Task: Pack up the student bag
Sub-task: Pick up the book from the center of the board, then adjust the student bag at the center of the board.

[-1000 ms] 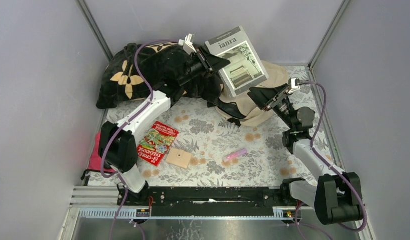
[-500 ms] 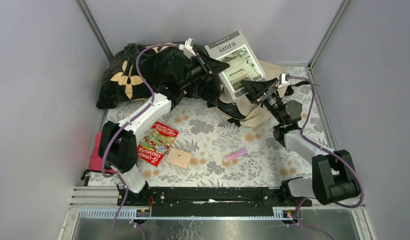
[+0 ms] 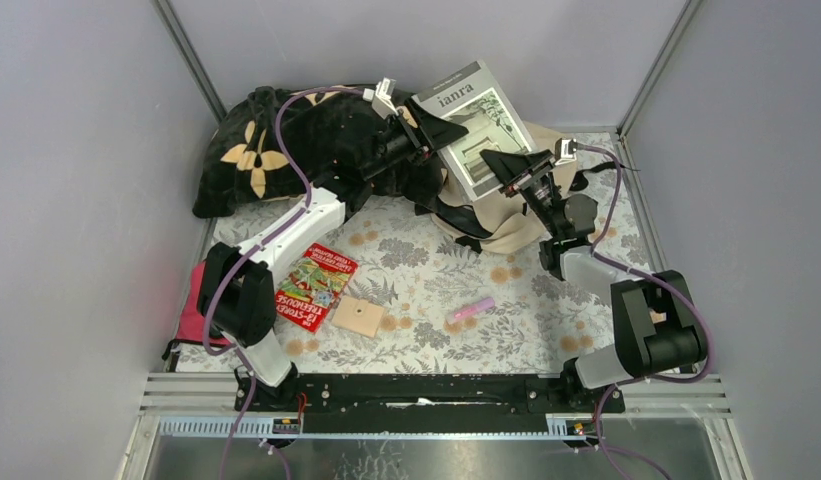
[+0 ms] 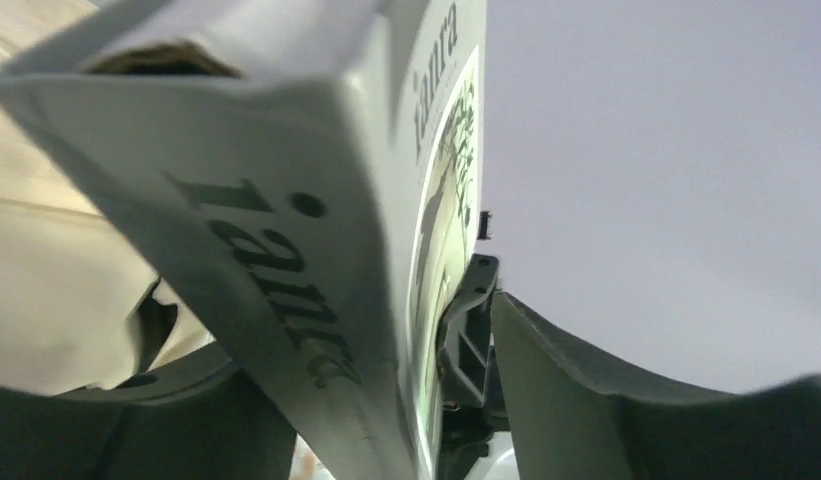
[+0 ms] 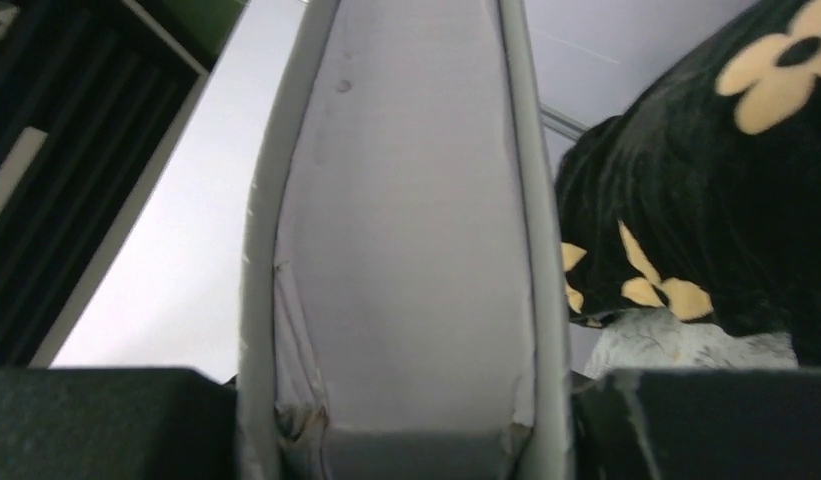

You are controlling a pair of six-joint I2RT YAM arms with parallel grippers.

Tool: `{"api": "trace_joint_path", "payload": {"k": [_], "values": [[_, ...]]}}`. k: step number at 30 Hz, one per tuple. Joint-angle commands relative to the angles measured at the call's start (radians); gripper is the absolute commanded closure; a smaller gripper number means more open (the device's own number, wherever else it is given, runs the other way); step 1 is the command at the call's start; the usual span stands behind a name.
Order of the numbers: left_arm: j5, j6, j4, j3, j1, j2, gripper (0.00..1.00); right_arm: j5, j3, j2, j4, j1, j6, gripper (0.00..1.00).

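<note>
Toward the upper middle of the overhead view, a grey book (image 3: 476,115) stood tilted up on edge above the beige backpack (image 3: 506,238). The backpack lay by the back wall at the upper right of the patterned table (image 3: 416,260), just beside the black flowered pillow (image 3: 256,150). The left gripper (image 3: 441,128) met the book's left edge and the right gripper (image 3: 504,163) its lower right edge. I judged this to be a pass between arms, so that the arm nearer the backpack could steer the book in. The backpack's opening could not be made out. In the lower left and middle of the frame a red book (image 3: 316,285), a wooden block (image 3: 361,318) and a pink strip (image 3: 470,309) lay flat, well apart from the backpack and apparently not yet packed. In the left wrist view the book's spine filled the middle, with pale backpack fabric (image 4: 56,270) at the left. A gap showed between the cover and the right-hand finger (image 4: 626,400), so these jaws stood loose around the book rather than pinching it. In the right wrist view the book's page edge (image 5: 406,250) ran up the centre. Both dark fingers (image 5: 106,420) pressed against its covers at the bottom, a firm hold fit to carry it alone. The pillow filled the upper right.
</note>
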State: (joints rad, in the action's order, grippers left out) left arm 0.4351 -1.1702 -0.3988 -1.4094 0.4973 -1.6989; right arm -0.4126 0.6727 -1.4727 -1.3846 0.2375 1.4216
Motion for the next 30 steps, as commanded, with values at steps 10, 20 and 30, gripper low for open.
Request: {"api": "trace_joint_path", "payload": {"k": [10,20,30], "values": [[-0.019,0.927,0.582,-0.087,0.041,-0.006,0.05,0.314,0.206,0.525,1.400,-0.166,-0.695,0.89],[-0.484,1.569,0.590,-0.075,0.295,-0.147,0.05,0.499,0.282,0.640,1.810,-0.290,-0.836,0.90],[-0.347,1.621,0.700,-0.069,0.426,-0.253,0.14,0.541,0.346,0.648,1.830,-0.290,-0.862,0.88]]}}
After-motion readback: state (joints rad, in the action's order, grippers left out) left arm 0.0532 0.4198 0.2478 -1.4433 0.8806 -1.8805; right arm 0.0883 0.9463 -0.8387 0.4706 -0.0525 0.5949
